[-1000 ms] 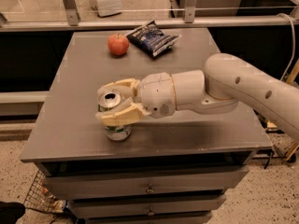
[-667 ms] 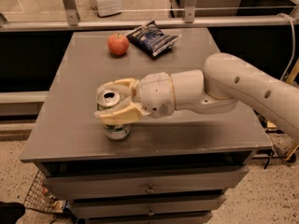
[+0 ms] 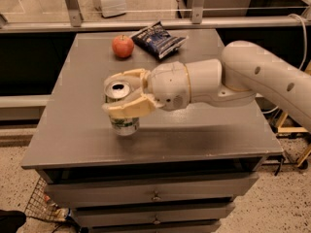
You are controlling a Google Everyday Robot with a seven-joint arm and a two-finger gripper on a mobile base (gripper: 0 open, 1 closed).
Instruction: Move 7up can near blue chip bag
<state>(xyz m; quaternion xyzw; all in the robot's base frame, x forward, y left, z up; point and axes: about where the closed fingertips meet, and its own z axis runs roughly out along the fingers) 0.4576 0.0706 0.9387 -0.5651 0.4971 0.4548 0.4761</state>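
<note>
The 7up can (image 3: 121, 124) is held upright just above the front left of the grey cabinet top (image 3: 77, 106), its open top facing up. My gripper (image 3: 116, 94) reaches in from the right, and its two pale fingers (image 3: 127, 108) close around the can's upper part. The blue chip bag (image 3: 159, 40) lies flat at the far edge of the top, well behind the can.
A red apple (image 3: 123, 46) sits just left of the chip bag. A metal rail (image 3: 146, 23) runs behind the cabinet. Drawers (image 3: 155, 196) front the cabinet below. A wire basket (image 3: 41, 208) stands on the floor at lower left.
</note>
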